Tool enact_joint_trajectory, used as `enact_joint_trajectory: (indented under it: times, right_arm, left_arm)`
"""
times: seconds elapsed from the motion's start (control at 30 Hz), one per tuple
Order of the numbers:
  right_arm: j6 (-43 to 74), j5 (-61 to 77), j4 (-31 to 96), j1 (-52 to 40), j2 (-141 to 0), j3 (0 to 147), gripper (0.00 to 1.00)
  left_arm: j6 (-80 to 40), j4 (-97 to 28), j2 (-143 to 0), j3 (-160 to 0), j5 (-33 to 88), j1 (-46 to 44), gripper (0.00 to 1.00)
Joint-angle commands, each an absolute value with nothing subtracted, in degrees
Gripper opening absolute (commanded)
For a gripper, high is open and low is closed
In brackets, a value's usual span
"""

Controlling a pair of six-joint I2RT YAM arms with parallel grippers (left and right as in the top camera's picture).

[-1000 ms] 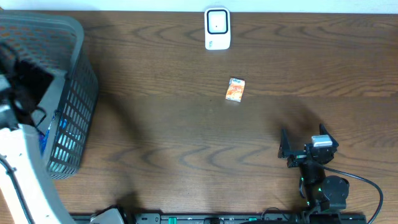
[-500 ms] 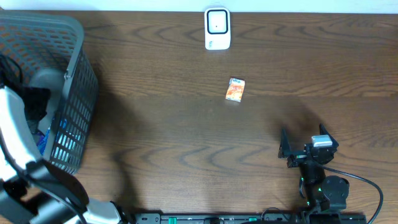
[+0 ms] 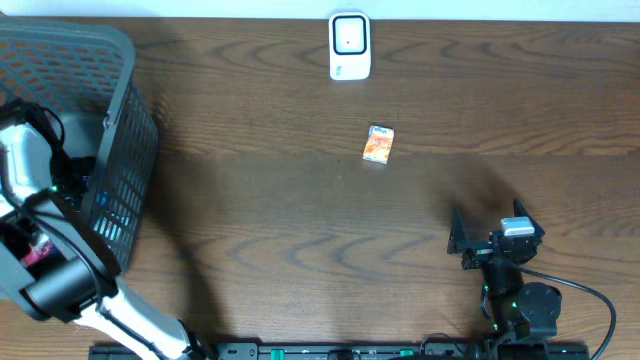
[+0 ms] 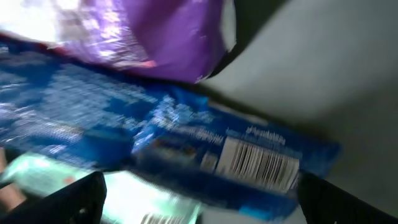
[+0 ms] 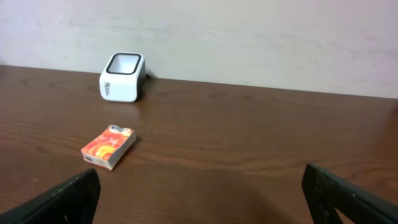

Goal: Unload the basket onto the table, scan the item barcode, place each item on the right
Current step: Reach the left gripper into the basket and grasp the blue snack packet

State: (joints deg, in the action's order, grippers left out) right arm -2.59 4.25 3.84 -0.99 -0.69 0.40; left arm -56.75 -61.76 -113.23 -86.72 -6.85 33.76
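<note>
Blue packet (image 4: 186, 149), the likeliest thing to be scanned, lies inside the grey basket (image 3: 122, 190) at the left edge of the overhead view, with its barcode (image 4: 258, 163) facing up toward the right of the wrist picture. A purple packet (image 4: 143, 31) overlaps it from the upper left, and something pale green and white (image 4: 124, 193) lies at the lower left; what that is cannot be told through the blur. The left arm (image 3: 60, 285) reaches down into the basket, its jaws spread wide just above the blue packet and holding nothing. The step in hand looks like picking an item out. The next move calls for closing on the packet without catching the purple one, then carrying it across the desk (image 3: 280, 220) to the white scanner (image 3: 349, 46) at the top centre, barcode toward its window. A small orange box (image 3: 378, 144) lies on the desk just below the scanner, apart from it. The right arm (image 3: 510, 270) rests at the lower right, its jaws wide open and empty, facing the box and scanner.
</note>
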Motion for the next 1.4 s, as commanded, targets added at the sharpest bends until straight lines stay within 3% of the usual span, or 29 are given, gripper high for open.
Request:
enact_joint_trajectory:
  times: [0.0, 0.27, 0.37, 0.4, 0.43, 0.53, 0.57, 0.9, 1.37]
  right_arm:
    - [-3.3, 4.2, 4.1, -1.3, -0.4, 0.3, 0.99]
    - [-3.3, 4.2, 4.1, -1.3, -0.4, 0.3, 0.99]
    - [-3.3, 4.2, 4.1, -1.3, -0.4, 0.3, 0.99]
    - [-3.3, 4.2, 4.1, -1.3, -0.4, 0.3, 0.99]
    - [-3.3, 4.2, 4.1, -1.3, -0.4, 0.3, 0.99]
    - [-3.3, 4.2, 4.1, -1.3, -0.4, 0.3, 0.99]
    - [-3.3, 4.2, 4.1, -1.3, -0.4, 0.3, 0.99]
    - [-3.3, 4.2, 4.1, -1.3, -0.4, 0.3, 0.99]
    - [-3.3, 4.2, 4.1, -1.3, -0.4, 0.3, 0.99]
  left_arm:
    - [-57.7, -60.2, -116.7, -86.5, -8.3, 34.1, 0.98]
    - [-57.7, -58.8, -119.9, -86.5, -8.2, 34.1, 1.00]
    - [-56.7, -58.6, -120.0, -86.5, -8.2, 34.1, 0.79]
    - [-55.5, -58.3, -120.0, -86.5, -8.2, 34.0, 0.54]
    - [-54.8, -58.3, -120.0, -86.5, -8.2, 34.1, 0.39]
    - [-52.3, -58.3, -120.0, -86.5, -8.2, 34.1, 0.10]
    - [-51.4, -58.4, -120.0, -86.5, -8.1, 34.1, 0.07]
    - [-44.0, -58.4, -115.2, -89.0, 2.5, 34.0, 0.07]
    - [-41.6, -54.5, -95.2, -89.0, 2.6, 33.9, 0.07]
